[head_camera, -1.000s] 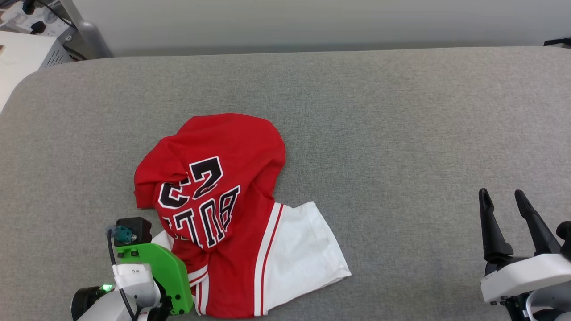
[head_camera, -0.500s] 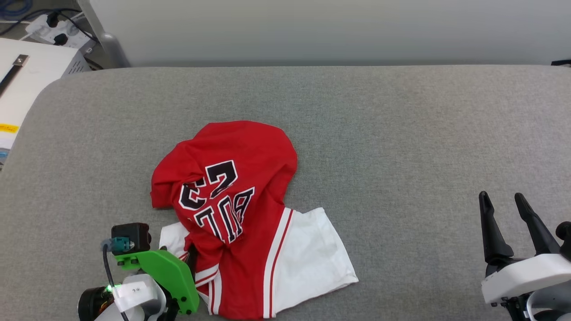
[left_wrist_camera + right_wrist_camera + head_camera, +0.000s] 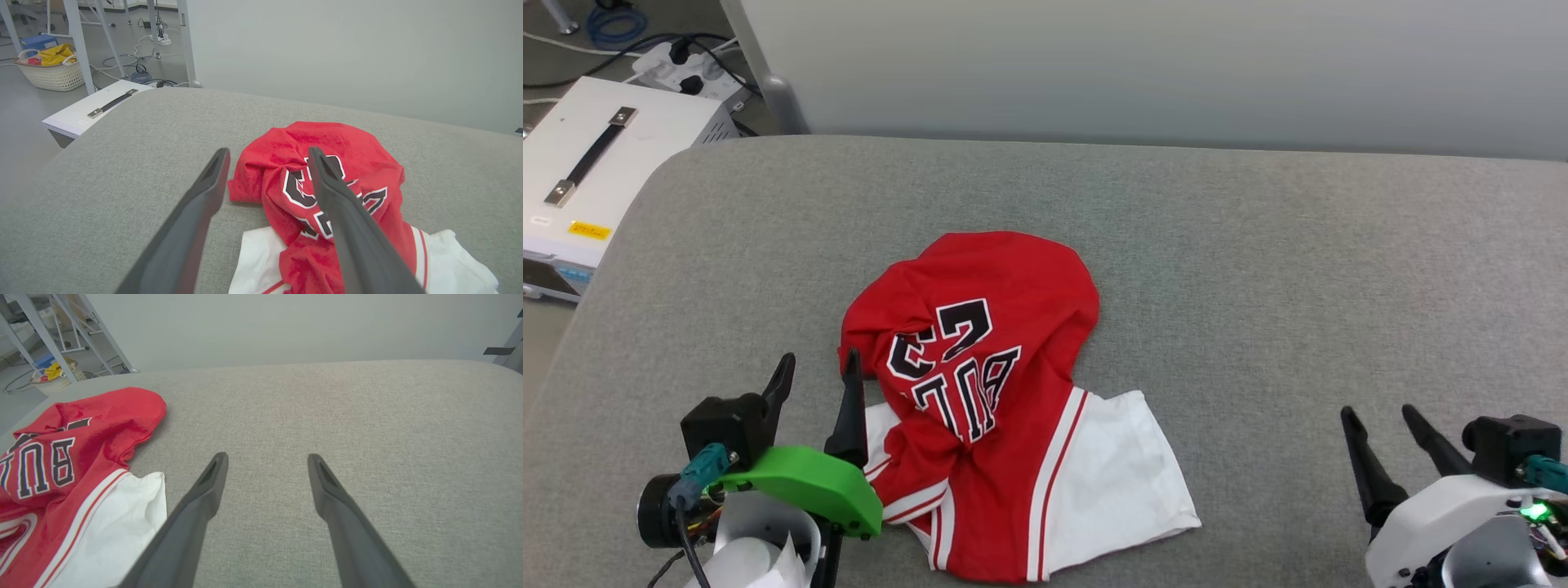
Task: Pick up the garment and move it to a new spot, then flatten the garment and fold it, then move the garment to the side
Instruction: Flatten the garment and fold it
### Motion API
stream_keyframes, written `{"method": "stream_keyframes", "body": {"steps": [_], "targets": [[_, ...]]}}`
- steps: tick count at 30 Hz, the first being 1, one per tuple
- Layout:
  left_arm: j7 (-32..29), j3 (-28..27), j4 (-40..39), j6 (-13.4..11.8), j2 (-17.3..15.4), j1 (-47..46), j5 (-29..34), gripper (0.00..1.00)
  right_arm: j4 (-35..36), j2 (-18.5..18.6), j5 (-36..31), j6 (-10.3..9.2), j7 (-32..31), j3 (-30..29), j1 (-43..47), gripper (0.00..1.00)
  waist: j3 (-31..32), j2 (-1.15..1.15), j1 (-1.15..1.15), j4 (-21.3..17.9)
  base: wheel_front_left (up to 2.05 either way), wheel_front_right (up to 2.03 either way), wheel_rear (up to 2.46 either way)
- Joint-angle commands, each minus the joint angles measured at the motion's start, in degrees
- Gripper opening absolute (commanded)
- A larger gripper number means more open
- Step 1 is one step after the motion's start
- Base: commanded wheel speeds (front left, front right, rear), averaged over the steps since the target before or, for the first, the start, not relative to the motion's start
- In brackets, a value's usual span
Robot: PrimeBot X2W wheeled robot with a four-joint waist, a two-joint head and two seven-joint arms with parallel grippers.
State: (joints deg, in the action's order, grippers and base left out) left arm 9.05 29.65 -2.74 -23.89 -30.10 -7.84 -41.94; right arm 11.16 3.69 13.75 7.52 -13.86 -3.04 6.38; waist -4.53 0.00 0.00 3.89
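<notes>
The garment is a red jersey lying crumpled on the grey table, left of centre. Its black "BULLS 23" lettering faces up and a white sleeve is spread at the lower right. My left gripper stands open just beside the garment's left edge, with nothing between its fingers. In the left wrist view the garment lies ahead, and the right finger of the left gripper crosses in front of it. My right gripper is open, far to the right over bare table. From its wrist the right gripper has the garment off to the left.
A white box with a black handle stands off the table's left end, with a power strip and cables on the floor behind it. A pale wall runs along the far edge. A basket sits on the floor farther left.
The head camera has shifted, so the scene now sits further right and lower. My left gripper has lifted from the garment's lower-left edge, and its open fingers now show.
</notes>
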Motion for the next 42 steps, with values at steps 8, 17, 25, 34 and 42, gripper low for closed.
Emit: {"method": "stream_keyframes", "body": {"steps": [8,17,25,34,42], "targets": [[1.8,2.4,-4.4,-1.4,2.3,-1.1,3.5,1.00,-9.6,10.3,9.1,-0.03,-14.7,16.8,-6.4,1.00,-2.1,0.00,0.00,5.6,0.00,0.00,0.00],[2.9,3.5,-3.7,-1.3,5.1,-2.5,3.8,1.00,-17.1,14.3,14.8,-0.03,-22.1,28.6,-14.4,1.00,-4.5,0.00,0.00,9.1,0.00,0.00,0.00],[3.8,3.3,-2.0,-0.7,6.3,-2.6,3.5,1.00,-21.9,15.7,20.0,-0.03,-33.0,34.7,-14.6,0.90,-5.4,0.00,0.00,10.1,0.00,0.00,0.00],[4.1,2.8,-0.9,-0.9,5.9,-1.6,3.1,1.00,-19.4,16.3,20.8,-0.03,-28.3,29.0,-17.2,0.00,-4.0,0.00,0.00,8.5,0.00,0.00,0.00],[3.0,2.9,-0.9,-1.1,4.5,-0.5,2.8,1.00,-13.0,17.5,16.2,-0.03,-26.4,13.6,-13.0,0.00,-2.8,0.00,0.00,5.3,0.00,0.00,0.00]]}}
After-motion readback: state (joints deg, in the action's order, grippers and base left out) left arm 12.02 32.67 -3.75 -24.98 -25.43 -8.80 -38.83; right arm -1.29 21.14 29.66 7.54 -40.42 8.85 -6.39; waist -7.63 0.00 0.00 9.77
